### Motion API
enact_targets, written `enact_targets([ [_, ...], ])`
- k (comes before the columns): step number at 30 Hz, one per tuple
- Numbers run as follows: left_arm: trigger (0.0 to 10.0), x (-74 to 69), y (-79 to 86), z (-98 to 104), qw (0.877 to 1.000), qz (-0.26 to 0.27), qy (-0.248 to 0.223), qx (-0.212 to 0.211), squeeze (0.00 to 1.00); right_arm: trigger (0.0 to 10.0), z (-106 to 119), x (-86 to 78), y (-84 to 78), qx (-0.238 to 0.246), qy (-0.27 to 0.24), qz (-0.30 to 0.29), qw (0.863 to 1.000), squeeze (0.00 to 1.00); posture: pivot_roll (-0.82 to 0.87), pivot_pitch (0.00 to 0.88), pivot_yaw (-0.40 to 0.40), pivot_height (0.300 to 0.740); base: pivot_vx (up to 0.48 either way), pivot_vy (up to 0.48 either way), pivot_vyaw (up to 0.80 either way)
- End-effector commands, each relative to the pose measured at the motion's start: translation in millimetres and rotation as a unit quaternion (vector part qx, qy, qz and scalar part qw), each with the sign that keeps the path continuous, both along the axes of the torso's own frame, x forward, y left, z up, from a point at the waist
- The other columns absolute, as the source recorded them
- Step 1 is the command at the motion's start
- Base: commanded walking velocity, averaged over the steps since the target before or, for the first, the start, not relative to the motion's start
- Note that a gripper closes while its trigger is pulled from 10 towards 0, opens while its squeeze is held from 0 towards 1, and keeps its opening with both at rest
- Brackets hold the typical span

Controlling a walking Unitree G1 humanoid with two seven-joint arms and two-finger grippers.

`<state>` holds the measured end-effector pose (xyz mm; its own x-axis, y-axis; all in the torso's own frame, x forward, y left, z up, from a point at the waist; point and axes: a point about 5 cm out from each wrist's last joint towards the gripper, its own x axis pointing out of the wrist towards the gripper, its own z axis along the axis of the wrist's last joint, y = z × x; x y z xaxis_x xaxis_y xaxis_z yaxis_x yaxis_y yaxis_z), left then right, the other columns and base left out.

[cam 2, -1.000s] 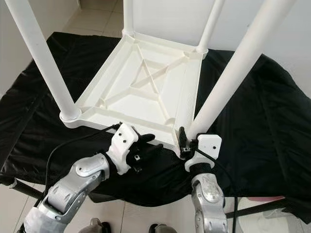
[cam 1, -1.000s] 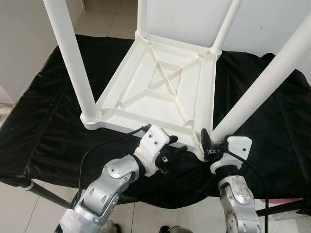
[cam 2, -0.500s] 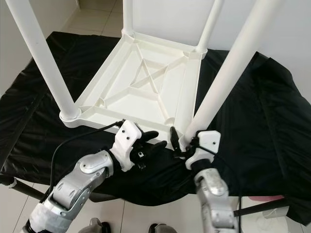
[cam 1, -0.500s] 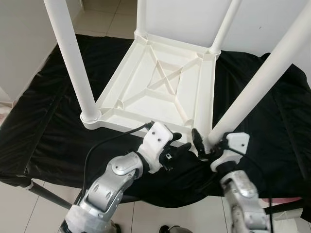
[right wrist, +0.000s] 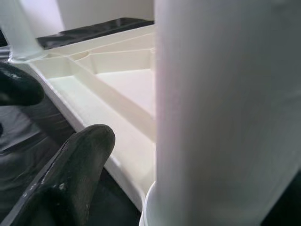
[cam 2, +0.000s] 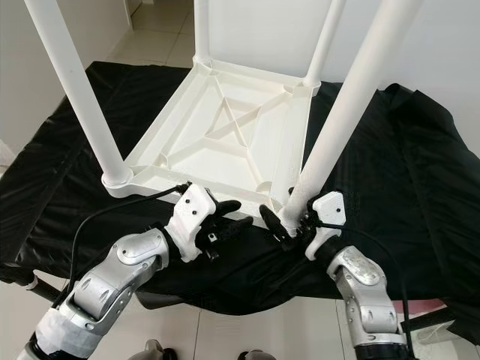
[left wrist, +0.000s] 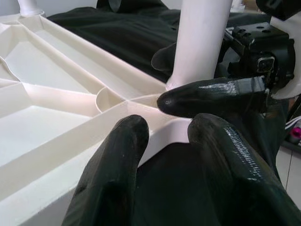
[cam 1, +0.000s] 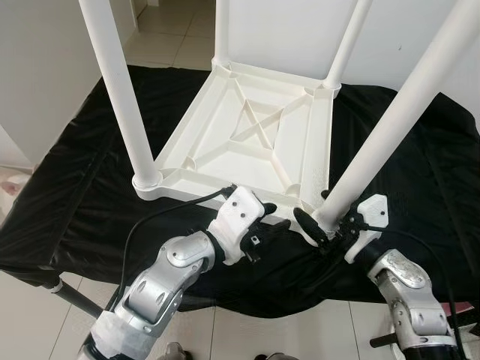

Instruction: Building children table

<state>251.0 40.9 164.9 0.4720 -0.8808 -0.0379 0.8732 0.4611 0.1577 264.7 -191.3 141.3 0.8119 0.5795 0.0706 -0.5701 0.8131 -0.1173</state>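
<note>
The right claw (cam 1: pixel 324 229) is wrapped around the bottom of the near leg (cam 1: pixel 390 124), and the leg goes straight up from it. The left claw (cam 1: pixel 262 225) is open, just beside the upside-down table (cam 1: pixel 247 139) edge, touching nothing.

Black cloth (cam 1: pixel 90 187) draped over a raised surface — wrinkled, hanging past the edges. Directly on it: an upturned white plastic table (cam 1: pixel 247 142), underside ribs exposed, legs pointing up.
</note>
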Motion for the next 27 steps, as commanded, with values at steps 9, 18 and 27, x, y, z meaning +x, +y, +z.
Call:
enact_targets([
  [9, 10.0, -10.7, -8.2, 0, 0.997, -0.076, 0.007, 0.009, 0.00, 0.0, -8, 7.4, -16.7, -0.015, 0.027, 0.035, 0.999, 0.00, -0.02, 0.094, -0.018, 0.740, 0.000, 0.000, 0.00],
  [18, 10.0, -10.1, -6.5, -4, 0.997, -0.070, 0.013, 0.010, 0.00, 9.6, -10, 9.7, -22.3, 0.010, 0.035, 0.013, 0.999, 0.00, -0.02, 0.085, -0.021, 0.740, 0.000, 0.000, 0.00],
  [27, 10.0, -7.9, -1.4, -6, 0.999, -0.048, 0.014, 0.007, 0.00, 10.0, -6, 6.9, -12.6, 0.055, 0.015, -0.046, 0.997, 0.00, -0.02, 0.073, -0.037, 0.740, 0.000, 0.000, 0.00],
])
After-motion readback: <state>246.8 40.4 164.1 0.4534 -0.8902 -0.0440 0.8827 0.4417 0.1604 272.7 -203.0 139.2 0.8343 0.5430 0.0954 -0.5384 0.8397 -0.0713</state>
